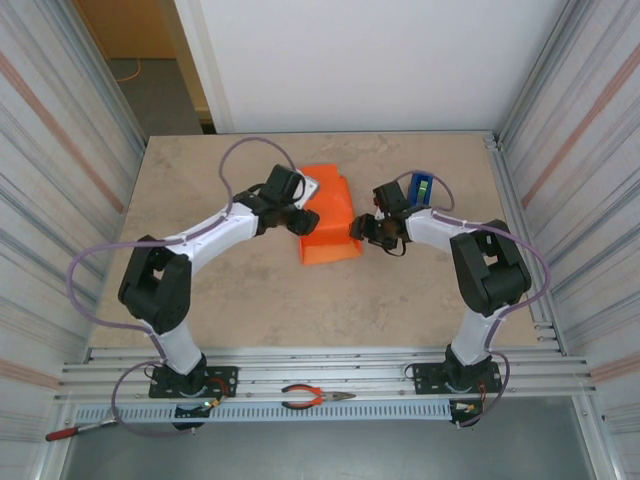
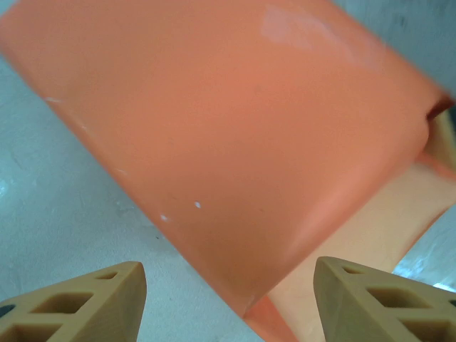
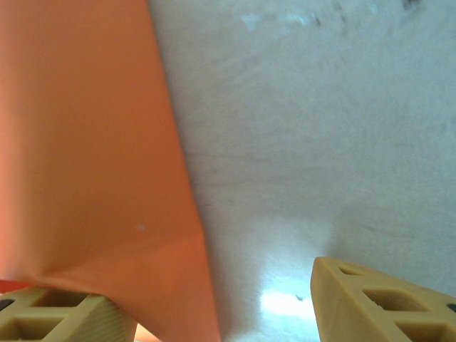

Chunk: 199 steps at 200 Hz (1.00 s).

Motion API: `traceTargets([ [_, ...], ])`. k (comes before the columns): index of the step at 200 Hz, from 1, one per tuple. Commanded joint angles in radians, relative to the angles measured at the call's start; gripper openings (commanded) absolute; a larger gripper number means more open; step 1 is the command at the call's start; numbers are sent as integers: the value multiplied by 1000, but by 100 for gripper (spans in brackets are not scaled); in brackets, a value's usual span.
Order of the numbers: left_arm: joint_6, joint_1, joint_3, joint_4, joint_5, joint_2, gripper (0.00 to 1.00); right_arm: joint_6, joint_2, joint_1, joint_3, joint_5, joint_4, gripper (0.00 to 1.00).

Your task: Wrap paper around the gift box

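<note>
The orange paper (image 1: 327,215) lies folded into a hump at the middle of the table, and the gift box is hidden under it. My left gripper (image 1: 300,222) is at the paper's left side. In the left wrist view the left gripper (image 2: 228,265) stands open, and a folded corner of the paper (image 2: 235,142) points down between its tan fingers without touching them. My right gripper (image 1: 357,230) is at the paper's right edge. It (image 3: 214,281) is open too. The paper (image 3: 85,142) lies over its left finger (image 3: 64,317), while the right finger (image 3: 377,299) is over bare table.
A blue tape dispenser (image 1: 419,184) stands just behind the right wrist. Orange-handled pliers (image 1: 318,398) and a red-handled tool (image 1: 62,433) lie on the rail at the near edge. Corrugated walls close both sides of the beige tabletop (image 1: 240,290).
</note>
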Motion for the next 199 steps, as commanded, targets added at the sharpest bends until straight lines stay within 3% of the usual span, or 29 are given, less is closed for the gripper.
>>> traceTargets([
  [1, 171, -56, -16, -12, -91, 15, 64, -5, -99, -4, -61, -23, 6, 62],
  [30, 233, -110, -60, 76, -202, 36, 64, 2, -190, -5, -111, -5, -6, 63],
  [70, 250, -115, -85, 151, -248, 62, 64, 6, -233, -16, -142, -9, -22, 63],
  [139, 275, -130, -114, 258, -340, 134, 61, 18, -179, -13, -145, -73, 12, 57],
  [199, 263, -141, -149, 304, -354, 131, 60, 38, -69, 10, -89, -96, 43, 51],
])
